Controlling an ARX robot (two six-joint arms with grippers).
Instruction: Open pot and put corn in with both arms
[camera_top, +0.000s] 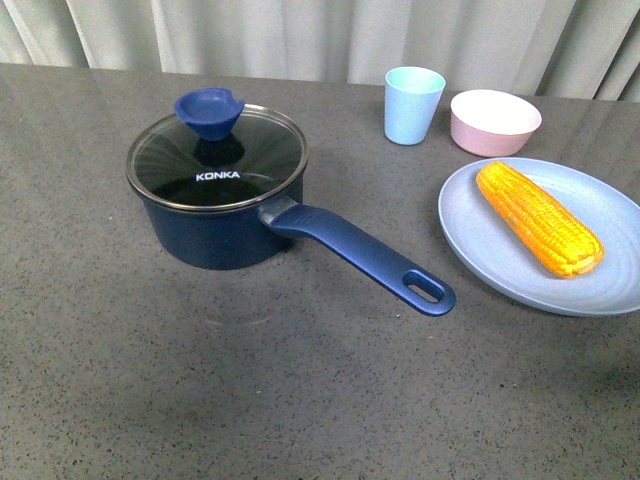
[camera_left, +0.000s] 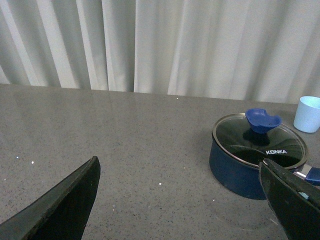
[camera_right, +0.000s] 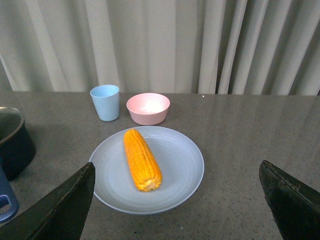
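On the counter (camera_top: 120, 380) you had: the pot (camera_top: 210, 235), lid (camera_top: 215, 160) on, left of the plate (camera_top: 480, 250) bearing the corn (camera_top: 540, 218); left gripper (camera_left: 178, 165) and right gripper (camera_right: 177, 165), both spread wide, empty.

Pot (camera_top: 215, 240) left on worktop (camera_top: 200, 380), lid (camera_top: 217, 165) on. Corn (camera_top: 538, 218) on plate (camera_top: 480, 240), right. Cup (camera_top: 413, 105), then bowl (camera_top: 495, 122), behind plate.

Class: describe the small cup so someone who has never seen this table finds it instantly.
On the grey table, look beyond the pale-blue plate holding the corn. Two vessels stand there; the cup is the taller, light-blue one, left of the squat pink bowl.
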